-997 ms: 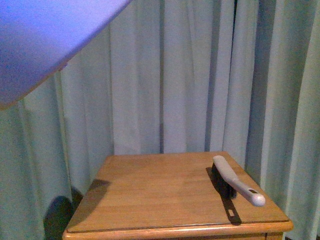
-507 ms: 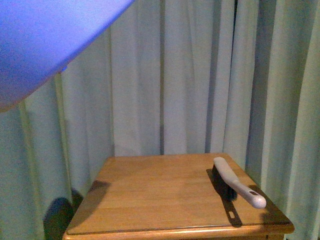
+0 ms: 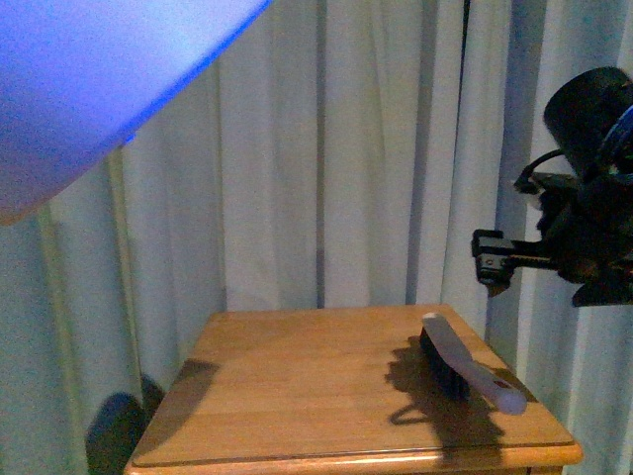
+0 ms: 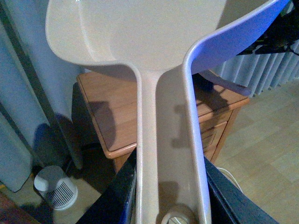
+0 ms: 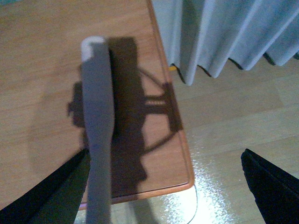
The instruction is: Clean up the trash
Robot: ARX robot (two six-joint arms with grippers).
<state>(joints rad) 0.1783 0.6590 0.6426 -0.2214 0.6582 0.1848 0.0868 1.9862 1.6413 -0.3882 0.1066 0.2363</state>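
Arrival of the right gripper [image 3: 493, 257] above the right side of the table [image 3: 297, 396] is what has changed: half a second ago only curtain [image 3: 297, 148] showed there, and now the dark arm hangs over the brush [image 3: 465, 366] and throws a jagged shadow across the table top. Its wrist view shows both fingers spread wide with nothing between them, the brush handle just below. That reads as the start of a reach for the brush, the tool the sweeping will need. The brush itself has not moved and lies near the table's right edge, handle toward the front corner. The left gripper [image 4: 170, 186] is clamped near the end of the dustpan's handle, held high above the table's left side and well clear of it. No trash can be made out on the table from these views, so what is to be swept is unclear. The table is warm, smooth wood with a raised lip and rounded corners. The brush has a pale, matte, tapering plastic handle over a block of dark bristles. The dustpan is glossy plastic, cream inside and blue outside, a broad scoop narrowing to a channelled handle. The curtain falls in soft grey-green folds behind the table.
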